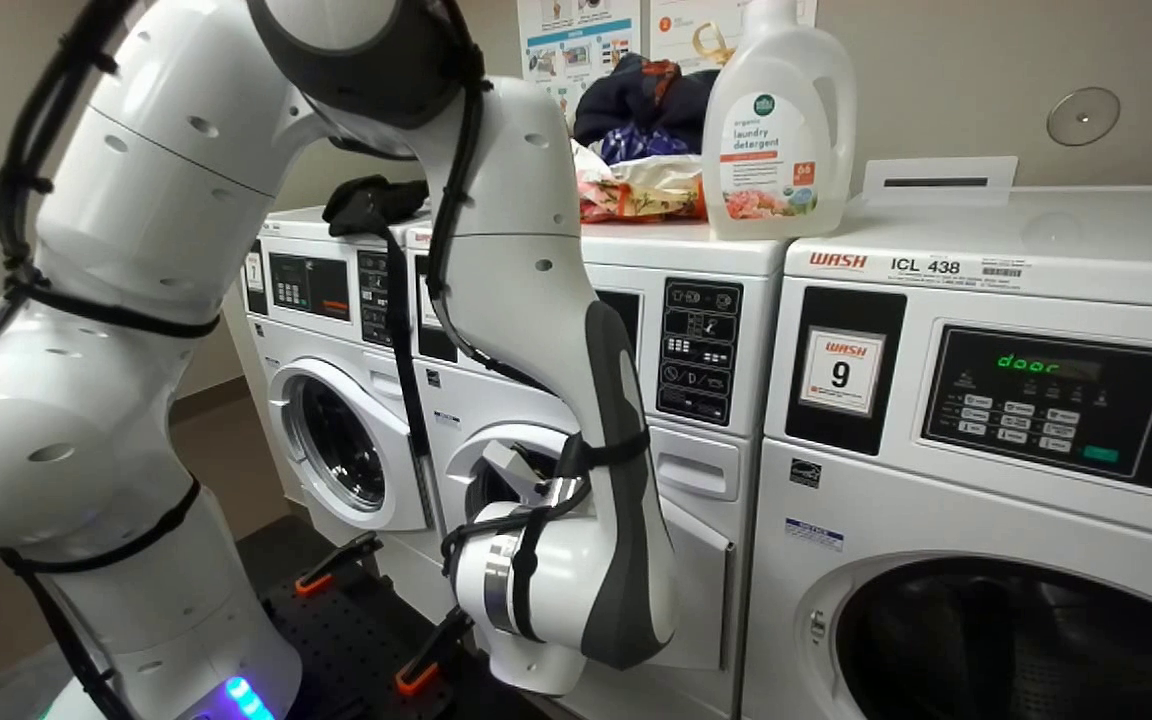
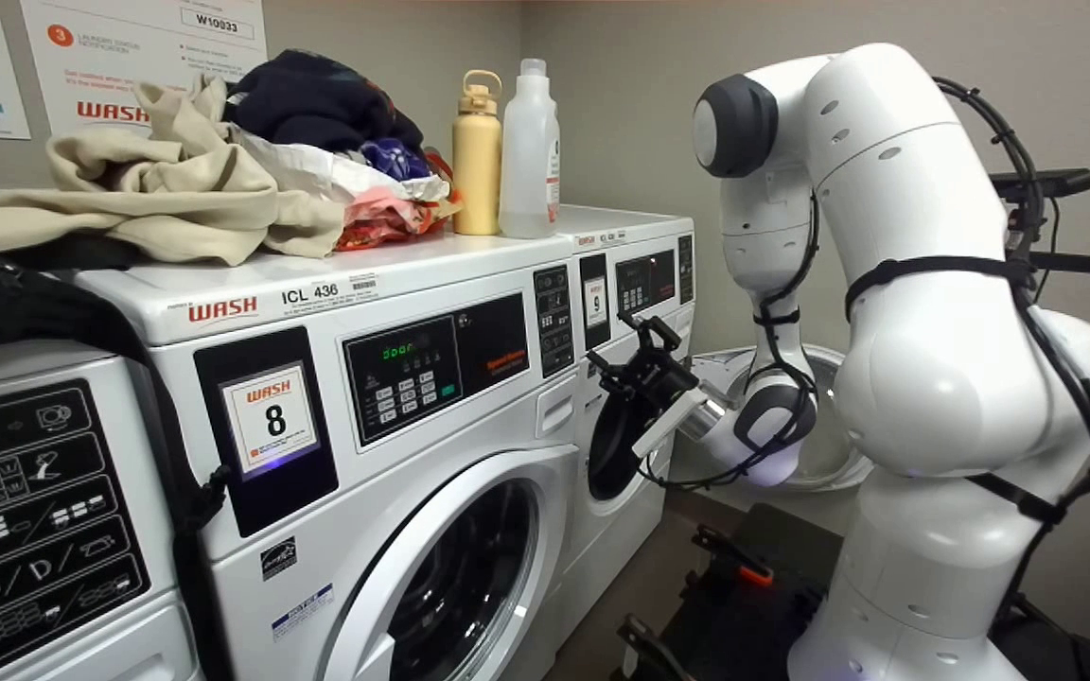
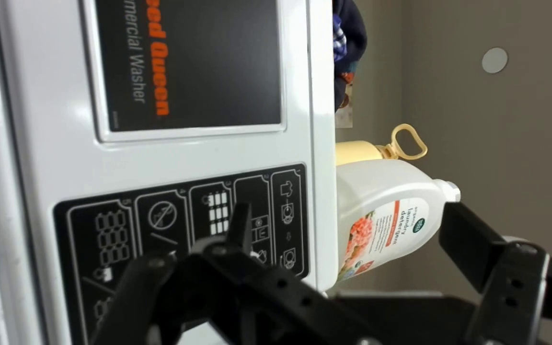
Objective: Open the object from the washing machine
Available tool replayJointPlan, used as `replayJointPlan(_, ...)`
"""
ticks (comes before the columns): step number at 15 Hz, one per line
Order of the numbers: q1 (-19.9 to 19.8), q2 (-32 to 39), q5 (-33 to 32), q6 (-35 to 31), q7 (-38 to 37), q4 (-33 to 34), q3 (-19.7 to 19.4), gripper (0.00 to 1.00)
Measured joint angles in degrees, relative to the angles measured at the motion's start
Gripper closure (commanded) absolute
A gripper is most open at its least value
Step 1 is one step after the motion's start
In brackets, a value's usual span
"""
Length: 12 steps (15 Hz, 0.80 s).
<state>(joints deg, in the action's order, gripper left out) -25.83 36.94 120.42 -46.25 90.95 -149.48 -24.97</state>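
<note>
Exterior view, from the left: the number 8 sticker marks the washing machine whose detergent drawer I am to open, and to its right the control panel shows green letters I read as "door". Below that panel sits the round door, dark glass in a white ring. I take it for closed or barely ajar; I cannot tell whether its catch is free. Farther right hangs my tool, level with the panels and higher than the door. Behind it stands the washer marked 9.

The wrist view lies on its side. From the left it runs over the machine's white front to the instruction panel, then to the detergent bottle standing on top; my fingers show in front of these, spread wide, with no hold on anything. I do not see the door in this view.

By my judgement the step in hand is the approach, with the drawer not yet taken. The next move calls for sinking below the panels to the detergent drawer's handle, hooking a finger behind it, and then drawing the drawer straight out.
</note>
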Motion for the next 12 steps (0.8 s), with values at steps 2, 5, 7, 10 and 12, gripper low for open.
replayJointPlan(2,0.0,2.3,1.8,0.6,0.0,0.9,0.8,0.00)
replayJointPlan(5,0.0,5.4,4.4,1.3,0.0,2.0,1.7,0.00)
replayJointPlan(7,0.0,7.1,6.1,1.9,0.0,2.7,2.1,0.00)
replayJointPlan(10,0.1,9.4,8.7,2.6,0.0,3.9,2.8,0.00)
replayJointPlan(12,0.1,10.8,10.4,2.6,0.0,4.6,3.4,0.00)
